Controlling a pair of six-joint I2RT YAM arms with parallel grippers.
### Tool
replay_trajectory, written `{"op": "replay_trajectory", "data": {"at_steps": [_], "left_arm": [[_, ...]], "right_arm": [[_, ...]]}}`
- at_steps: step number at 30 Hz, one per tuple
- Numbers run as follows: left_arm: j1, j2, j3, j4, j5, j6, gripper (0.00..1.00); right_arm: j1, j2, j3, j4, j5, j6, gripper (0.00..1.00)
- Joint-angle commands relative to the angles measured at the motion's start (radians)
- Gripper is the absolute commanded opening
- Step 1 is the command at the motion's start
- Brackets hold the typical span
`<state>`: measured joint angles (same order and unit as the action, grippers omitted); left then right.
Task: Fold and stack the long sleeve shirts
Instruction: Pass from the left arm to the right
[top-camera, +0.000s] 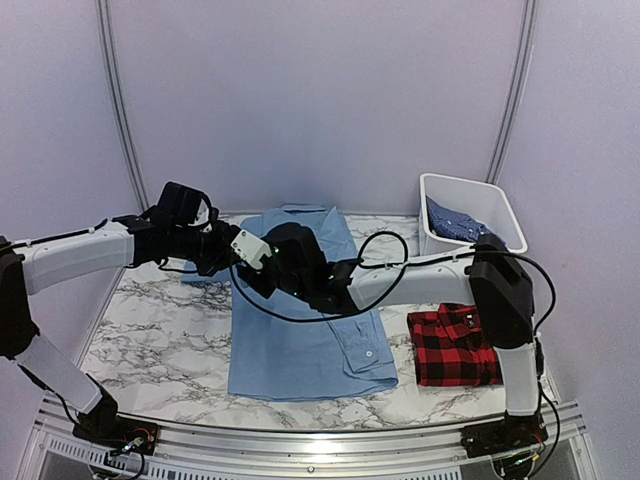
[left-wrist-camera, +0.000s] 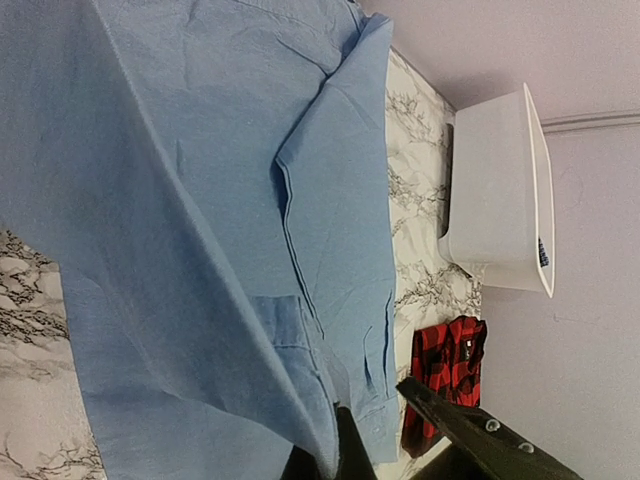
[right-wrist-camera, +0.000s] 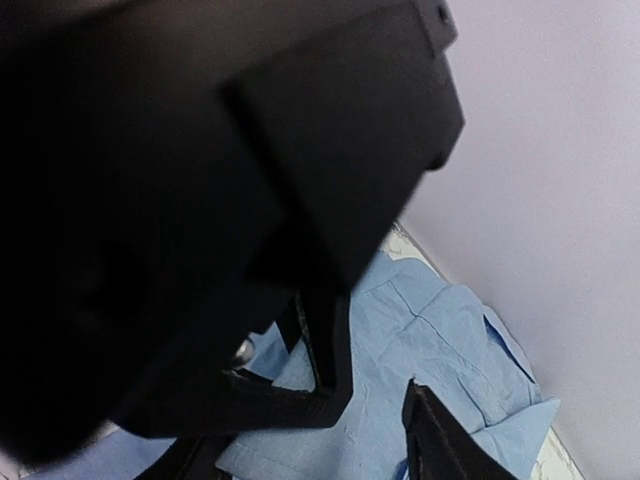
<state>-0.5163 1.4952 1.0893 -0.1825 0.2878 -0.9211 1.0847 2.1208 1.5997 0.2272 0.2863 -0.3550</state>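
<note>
The plaid shirt lay folded, the dark blue shirt unfolded; my left gripper pinched the half-folded light blue shirt, my right gripper gaping empty.

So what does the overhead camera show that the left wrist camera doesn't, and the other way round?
Only the overhead: the left arm and right arm meeting above the light blue button-up cloth shirt, and a look down into the white plastic bin at the dark blue patterned shirt. Only the left wrist: the left fingers closed on a lifted edge of that light blue shirt. Both: the light blue shirt, the red-and-black plaid shirt, the bin and the white marble-patterned table.
</note>
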Motion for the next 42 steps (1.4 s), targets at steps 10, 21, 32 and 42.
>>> {"op": "replay_trajectory", "data": {"at_steps": [10,21,32,42], "left_arm": [[-0.007,-0.061,-0.006,0.017,-0.007,0.013,0.0],[-0.007,-0.066,-0.003,0.017,-0.014,0.018,0.0],[-0.007,-0.071,0.001,0.017,-0.02,0.019,0.0],[-0.007,-0.088,-0.008,0.035,-0.038,0.007,0.08]], "right_arm": [[0.008,0.032,0.037,-0.027,0.001,-0.003,0.54],[0.007,0.031,0.022,-0.019,0.003,0.011,0.45],[0.008,0.037,0.015,-0.015,0.035,0.019,0.21],[0.008,0.023,0.019,-0.031,0.062,0.042,0.0]]}}
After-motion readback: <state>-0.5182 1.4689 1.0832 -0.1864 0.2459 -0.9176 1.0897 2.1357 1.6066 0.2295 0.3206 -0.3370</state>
